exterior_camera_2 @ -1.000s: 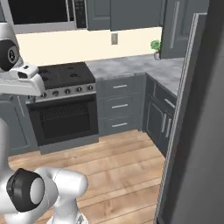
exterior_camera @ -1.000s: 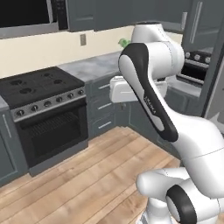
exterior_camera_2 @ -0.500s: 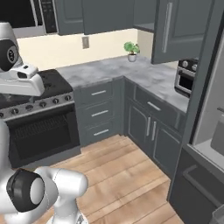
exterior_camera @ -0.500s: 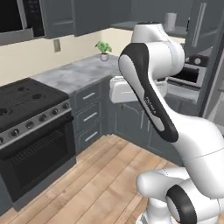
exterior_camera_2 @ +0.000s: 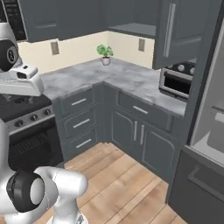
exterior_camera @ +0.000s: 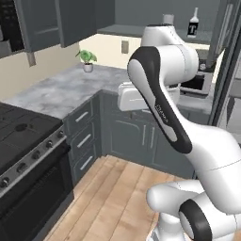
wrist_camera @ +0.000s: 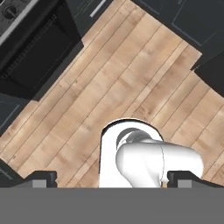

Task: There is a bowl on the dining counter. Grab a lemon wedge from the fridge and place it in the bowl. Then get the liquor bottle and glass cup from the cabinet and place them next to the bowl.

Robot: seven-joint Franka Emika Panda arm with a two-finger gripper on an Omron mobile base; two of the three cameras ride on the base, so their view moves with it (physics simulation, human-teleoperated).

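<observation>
2 fingertips point(wrist_camera: 43, 178) spread wide, gripper point(wrist_camera: 112, 180) facing floor point(wrist_camera: 131, 83).

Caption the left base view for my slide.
Arm facing a corner counter, liquor bottle on the open cabinet shelf.

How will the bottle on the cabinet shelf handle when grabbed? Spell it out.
The bottle stands upright, tall and narrow with a thin neck, so a nudge near the top would probably tip it. Its smooth dark body looks rigid and perhaps slippery; a grip on the wider labelled part seems safest.
</observation>
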